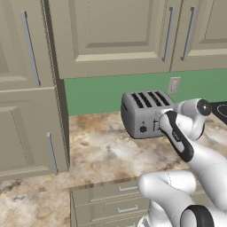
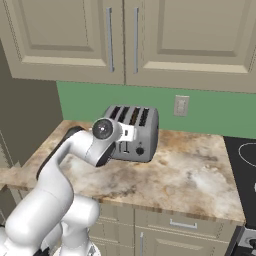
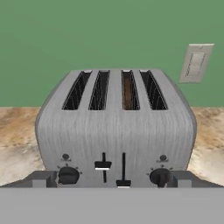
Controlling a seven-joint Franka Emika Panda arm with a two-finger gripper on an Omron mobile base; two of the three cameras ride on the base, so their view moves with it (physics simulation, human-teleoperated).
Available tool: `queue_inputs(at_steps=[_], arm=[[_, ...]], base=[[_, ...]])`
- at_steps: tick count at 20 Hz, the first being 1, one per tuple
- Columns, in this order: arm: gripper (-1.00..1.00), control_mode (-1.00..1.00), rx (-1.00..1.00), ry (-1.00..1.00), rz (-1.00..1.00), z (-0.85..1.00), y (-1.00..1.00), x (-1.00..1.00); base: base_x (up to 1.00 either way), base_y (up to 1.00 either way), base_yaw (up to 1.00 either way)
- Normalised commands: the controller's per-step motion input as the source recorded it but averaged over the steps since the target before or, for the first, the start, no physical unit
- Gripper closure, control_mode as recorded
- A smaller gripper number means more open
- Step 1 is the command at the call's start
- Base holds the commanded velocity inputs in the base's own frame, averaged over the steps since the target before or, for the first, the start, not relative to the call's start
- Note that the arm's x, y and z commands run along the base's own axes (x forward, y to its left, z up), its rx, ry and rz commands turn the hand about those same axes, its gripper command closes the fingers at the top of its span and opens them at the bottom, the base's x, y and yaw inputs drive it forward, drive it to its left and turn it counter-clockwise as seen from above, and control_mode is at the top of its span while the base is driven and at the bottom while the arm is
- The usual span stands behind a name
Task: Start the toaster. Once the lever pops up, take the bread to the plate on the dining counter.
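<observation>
The toaster (image 3: 114, 131) stands on the marbled bench (image 1: 102, 150), close to the green back wall, with a pale wall outlet (image 3: 195, 62) on that wall behind it and off to one side. In the hand view the toaster's front faces the camera squarely: four slots run across its top, and a brown strip, the bread (image 3: 127, 94), shows inside the third slot counted from the side away from the outlet. Below the slots sit two round dark knobs (image 3: 68, 175), one near each lower corner of the toaster's front, and between them two thin levers; the lever nearer the outlet (image 3: 123, 183) sits lower in its track than the other lever (image 3: 102, 165). The gripper (image 2: 129, 133) is level with the toaster's front and just short of it, its jaws spread wide with nothing between them; the two dark fingertips (image 3: 41, 178) stand low in the hand view, one beside each knob. In the right base view the arm's wrist covers part of the toaster's front. Beige cabinets (image 1: 115, 31) hang above the toaster, and drawers (image 1: 111, 199) lie under the bench edge in front of it
</observation>
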Motion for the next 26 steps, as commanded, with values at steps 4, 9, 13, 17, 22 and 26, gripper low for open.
queue_inputs(at_steps=[4,9,13,17,22,26], arm=[[-1.00,-1.00,0.00,-0.05,0.00,0.08,-0.08,0.00],[-1.00,-1.00,0.00,-0.03,0.00,0.07,-0.09,0.02],[-1.00,-1.00,0.00,-0.01,0.00,0.07,-0.04,0.07],[-1.00,-1.00,0.00,0.00,0.00,0.11,-0.03,0.07],[-1.00,-1.00,0.00,0.00,0.00,0.12,0.00,0.11],[-1.00,-1.00,0.00,0.00,0.00,0.12,0.00,0.15]], base=[[0.00,0.00,0.00],[0.00,0.00,0.00],[0.00,0.00,0.00],[0.00,0.00,0.00],[0.00,0.00,0.00],[0.00,0.00,0.00]])
